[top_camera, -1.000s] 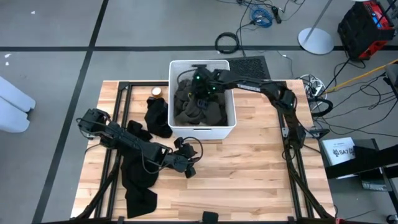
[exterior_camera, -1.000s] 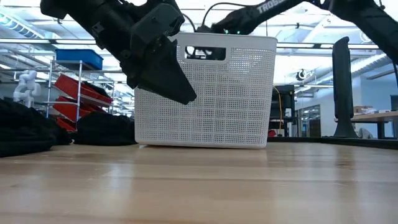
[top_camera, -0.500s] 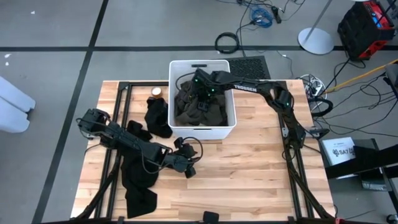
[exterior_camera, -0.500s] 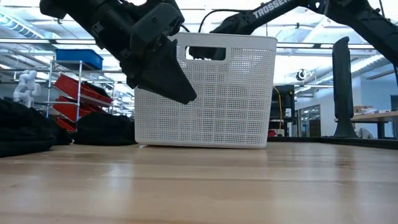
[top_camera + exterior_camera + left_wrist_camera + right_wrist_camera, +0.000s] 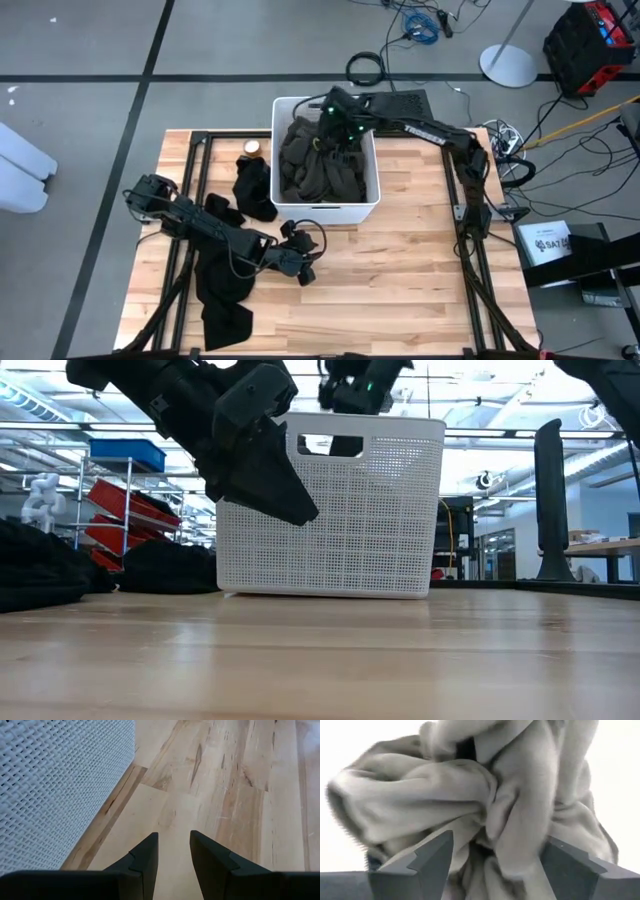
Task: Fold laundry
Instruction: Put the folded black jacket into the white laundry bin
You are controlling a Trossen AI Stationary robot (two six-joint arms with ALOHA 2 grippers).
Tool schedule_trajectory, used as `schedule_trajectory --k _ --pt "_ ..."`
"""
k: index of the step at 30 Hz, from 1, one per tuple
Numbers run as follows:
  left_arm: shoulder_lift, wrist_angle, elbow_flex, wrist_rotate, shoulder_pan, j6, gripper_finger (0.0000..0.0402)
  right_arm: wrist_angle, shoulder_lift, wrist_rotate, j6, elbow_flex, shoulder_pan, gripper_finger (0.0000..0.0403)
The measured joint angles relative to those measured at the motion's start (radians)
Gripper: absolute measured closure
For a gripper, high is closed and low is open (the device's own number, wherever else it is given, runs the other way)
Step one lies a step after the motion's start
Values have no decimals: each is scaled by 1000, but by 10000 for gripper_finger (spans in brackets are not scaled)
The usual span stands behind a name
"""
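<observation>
Pale wood table (image 5: 420,260), right tool (image 5: 334,125) wide open, empty, over olive-grey laundry (image 5: 320,170).

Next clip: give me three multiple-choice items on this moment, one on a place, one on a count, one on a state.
1. Where is the olive-grey garment?
A. in the white bin
B. on the floor
C. on the table's right edge

2. How many white bins show?
A. three
B. two
C. one

3. The right claw is
A. open above the bin
B. shut on a black garment
C. resting on the table

Answers: A, the high view shows it filling the bin; C, only one is there; A, the right wrist view shows its fingers spread wide over the cloth.
</observation>
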Motion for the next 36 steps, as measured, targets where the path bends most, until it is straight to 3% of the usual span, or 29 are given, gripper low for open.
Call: schedule_trajectory --k 8,14,16,18,22,23,28,36 --pt "0 4 0 0 6 0 281 -64 -92 6 15 99 -2 117" --pt "0 8 0 0 9 -1 281 29 -161 4 86 105 -2 130" --pt "0 10 0 0 15 -2 281 89 -151 2 98 105 1 154" --pt "0 11 0 0 21 -2 281 169 -123 4 97 96 12 201" --pt "0 12 0 0 25 -7 281 320 -47 -2 63 60 39 361" --pt "0 12 0 0 25 -7 281 351 -28 -2 57 51 43 380" --pt "0 6 0 12 25 -7 281 358 90 35 98 38 20 400" --pt "0 -13 0 78 3 -8 281 339 297 4 150 41 -30 403"
